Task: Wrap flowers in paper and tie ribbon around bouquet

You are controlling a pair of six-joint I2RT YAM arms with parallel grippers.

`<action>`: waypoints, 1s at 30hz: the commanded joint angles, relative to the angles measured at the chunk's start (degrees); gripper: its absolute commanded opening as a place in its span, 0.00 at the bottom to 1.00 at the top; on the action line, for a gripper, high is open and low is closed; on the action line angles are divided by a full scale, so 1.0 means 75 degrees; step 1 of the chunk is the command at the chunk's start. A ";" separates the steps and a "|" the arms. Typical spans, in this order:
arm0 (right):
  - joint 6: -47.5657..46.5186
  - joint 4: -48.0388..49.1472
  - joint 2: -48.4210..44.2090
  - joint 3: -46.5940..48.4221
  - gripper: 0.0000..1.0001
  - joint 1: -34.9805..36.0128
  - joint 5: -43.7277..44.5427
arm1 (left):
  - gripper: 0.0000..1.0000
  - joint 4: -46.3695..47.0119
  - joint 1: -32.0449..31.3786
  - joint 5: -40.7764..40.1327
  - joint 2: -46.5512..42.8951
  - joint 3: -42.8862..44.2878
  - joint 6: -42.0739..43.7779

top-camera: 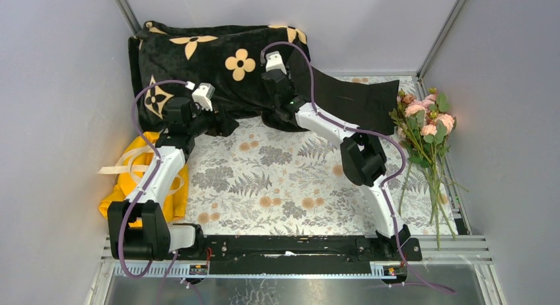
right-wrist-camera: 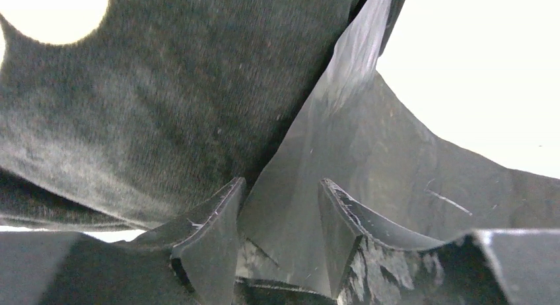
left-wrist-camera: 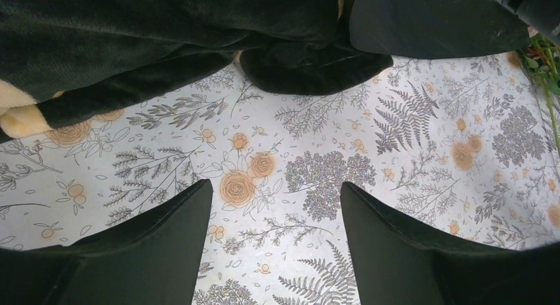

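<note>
Left fingers (left-wrist-camera: 172, 239) spread wide, empty, above the counter (top-camera: 284, 186) beside the blanket (top-camera: 198, 67). Right fingers (right-wrist-camera: 211, 226) half-open, straddling the paper (right-wrist-camera: 396, 160) at the far edge, not clamped. Flowers (top-camera: 426, 123) lie along the right edge.

Grey walls (top-camera: 53, 87) are enclosing the counter (top-camera: 477, 247) on three sides. Metal posts (top-camera: 444, 34) are standing in the rear corners. A fern-print cloth (top-camera: 277, 186) is covering the top. Soft, even light is falling throughout.
</note>
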 commanded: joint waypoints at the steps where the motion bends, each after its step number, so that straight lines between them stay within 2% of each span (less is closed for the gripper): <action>1: -0.0619 0.0400 0.0104 0.0645 0.51 0.0002 0.0436 | 0.77 0.0124 0.0022 0.0275 0.0029 0.0088 -0.0100; 4: -0.0678 0.0414 0.0170 0.0676 0.47 0.0010 0.0414 | 0.77 0.0140 0.0022 0.0268 0.0047 0.0070 -0.0080; 6: -0.0678 0.0373 0.0198 0.0694 0.40 0.0007 0.0380 | 0.77 0.0142 0.0022 0.0268 0.0047 0.0062 -0.0077; 11: -0.0713 0.0312 0.0173 0.0730 0.04 -0.0008 0.0420 | 0.77 0.0096 0.0022 0.0233 0.0018 0.0075 -0.0022; 12: -0.0724 0.0283 0.0120 0.0737 0.00 -0.0010 0.0451 | 0.77 0.0062 0.0022 0.0210 0.0014 0.0081 0.0010; 15: -0.0770 0.0074 -0.0221 0.0670 0.00 -0.0010 0.0425 | 0.77 -0.0122 0.0022 0.0132 -0.0017 0.0169 0.0164; 18: -0.0806 -0.0043 -0.1066 0.0295 0.00 -0.0006 0.0191 | 0.77 -0.0493 0.0022 -0.0029 -0.0045 0.0362 0.0425; 20: -0.0799 -0.0356 -0.1756 0.0070 0.00 -0.0005 -0.0406 | 0.77 -0.0826 0.0022 -0.0041 -0.0074 0.0573 0.0625; 24: -0.0609 -0.1778 -0.2939 0.0076 0.00 0.0016 -0.2176 | 0.78 -0.1501 0.0022 0.0186 -0.0116 0.1115 0.0813; 28: -0.0170 -0.2632 -0.3960 -0.0056 0.00 0.0034 -0.2884 | 0.82 -0.1845 -0.0291 0.0393 -0.0265 0.1625 0.0883; 30: 0.0013 -0.3079 -0.4351 0.0029 0.00 0.0051 -0.3148 | 0.88 -0.1910 -0.0577 0.0530 -0.0371 0.1880 0.0811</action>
